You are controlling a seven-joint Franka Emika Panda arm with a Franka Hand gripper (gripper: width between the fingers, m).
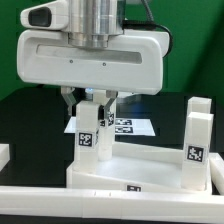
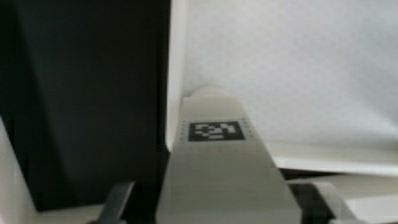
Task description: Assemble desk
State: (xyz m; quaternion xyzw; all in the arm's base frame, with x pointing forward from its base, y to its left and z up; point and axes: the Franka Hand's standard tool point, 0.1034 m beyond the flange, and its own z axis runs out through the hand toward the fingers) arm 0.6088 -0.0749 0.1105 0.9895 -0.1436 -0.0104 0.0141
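Note:
The desk top [image 1: 140, 168], a broad white rimmed tray, lies low in the exterior view. A white leg block [image 1: 88, 148] with a square tag stands upright at its front corner on the exterior view's left. My gripper [image 1: 90, 118] comes down from above and is shut on this leg's upper part, one finger on each side. In the wrist view the same leg [image 2: 217, 150] fills the space between the two fingers [image 2: 121, 200], and the desk top [image 2: 302, 80] lies beyond it. A second tagged leg [image 1: 196, 135] stands upright at the corner on the exterior view's right.
The marker board [image 1: 130, 127] lies flat on the black table behind the desk top. A long white bar [image 1: 60, 203] runs across the front of the exterior view. A small white piece [image 1: 4, 154] shows at that view's left edge.

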